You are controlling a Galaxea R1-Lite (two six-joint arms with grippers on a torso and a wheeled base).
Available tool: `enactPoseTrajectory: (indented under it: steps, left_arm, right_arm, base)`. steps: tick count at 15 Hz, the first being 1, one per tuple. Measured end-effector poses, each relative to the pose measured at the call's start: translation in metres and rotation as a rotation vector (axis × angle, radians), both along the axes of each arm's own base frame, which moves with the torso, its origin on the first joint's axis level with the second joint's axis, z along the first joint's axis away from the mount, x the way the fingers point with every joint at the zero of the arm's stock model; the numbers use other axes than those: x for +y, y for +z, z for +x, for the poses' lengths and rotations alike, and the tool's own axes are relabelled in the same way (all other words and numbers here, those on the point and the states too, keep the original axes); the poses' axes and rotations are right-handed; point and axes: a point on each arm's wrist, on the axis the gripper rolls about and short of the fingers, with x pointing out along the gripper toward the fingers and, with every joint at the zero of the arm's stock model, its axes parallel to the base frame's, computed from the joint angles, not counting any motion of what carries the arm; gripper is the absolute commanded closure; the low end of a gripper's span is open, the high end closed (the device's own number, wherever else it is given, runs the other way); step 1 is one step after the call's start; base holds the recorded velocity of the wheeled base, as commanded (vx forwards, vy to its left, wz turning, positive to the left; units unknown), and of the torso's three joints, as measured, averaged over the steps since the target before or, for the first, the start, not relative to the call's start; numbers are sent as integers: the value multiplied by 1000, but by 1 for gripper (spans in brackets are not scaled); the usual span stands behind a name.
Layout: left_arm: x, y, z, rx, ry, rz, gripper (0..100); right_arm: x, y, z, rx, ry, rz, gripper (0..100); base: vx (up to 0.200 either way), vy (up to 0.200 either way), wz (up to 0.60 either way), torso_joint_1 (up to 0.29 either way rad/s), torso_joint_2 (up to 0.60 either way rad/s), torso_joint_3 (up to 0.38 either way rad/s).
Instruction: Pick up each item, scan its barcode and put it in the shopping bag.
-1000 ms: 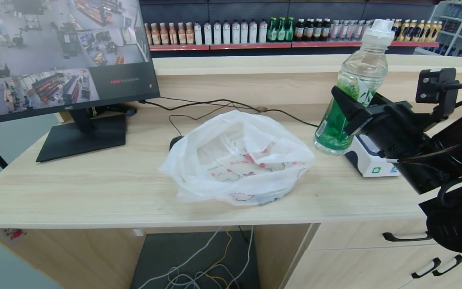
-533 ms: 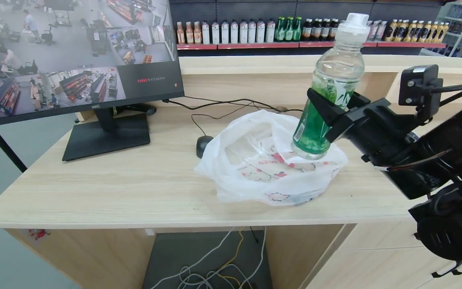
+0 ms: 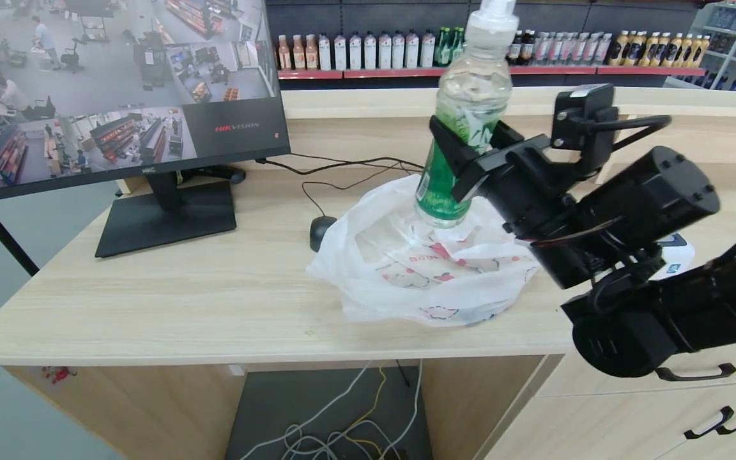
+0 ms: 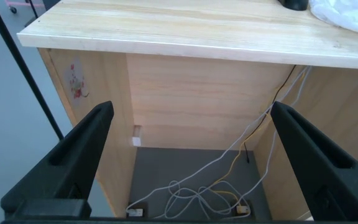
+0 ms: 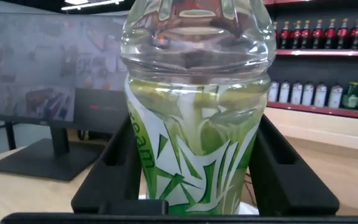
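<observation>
A: Where is the bottle [image 3: 467,115]?
B: Upright, clamped in the right gripper [image 3: 470,160], above the 12 o'clock rim of the shopping bag [image 3: 419,275].
A: And the left gripper [image 4: 191,124]?
B: Fingers apart, holding nothing, in front of the edge of the counter [image 4: 185,28].

A pale wooden counter [image 3: 183,300] spans the head view. At its ten o'clock stands a black monitor [image 3: 87,96] showing a grid of camera feeds, on a flat black base [image 3: 163,217]. A black mouse [image 3: 321,231] lies near the base, at its three o'clock. Thin black cables [image 3: 342,167] trail along the counter's back at twelve o'clock. Beyond them a red-edged shelf [image 3: 374,73] carries a row of bottles [image 3: 368,51]. At five o'clock sit drawers [image 3: 630,409] with black handles [image 3: 694,372]. Loose wires [image 3: 336,428] hang under the counter at six o'clock.
</observation>
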Motion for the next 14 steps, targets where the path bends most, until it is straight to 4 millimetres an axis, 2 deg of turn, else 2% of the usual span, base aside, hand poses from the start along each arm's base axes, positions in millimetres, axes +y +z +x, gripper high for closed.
enactPoseTrajectory:
  steps: [5,8,14]
  left_arm:
    - [0,0,0,0,0,1,0]
    - [0,0,0,0,1,0,0]
    - [0,0,0,0,1,1,0]
  right_arm:
    - [32,-25,23,50,-30,30,100]
    - [40,-37,35,61,-39,29,100]
    - [54,-66,45,89,-46,-41,100]
  base:
    - [0,0,0,0,0,0]
    - [0,0,0,0,0,0]
    - [0,0,0,0,0,0]
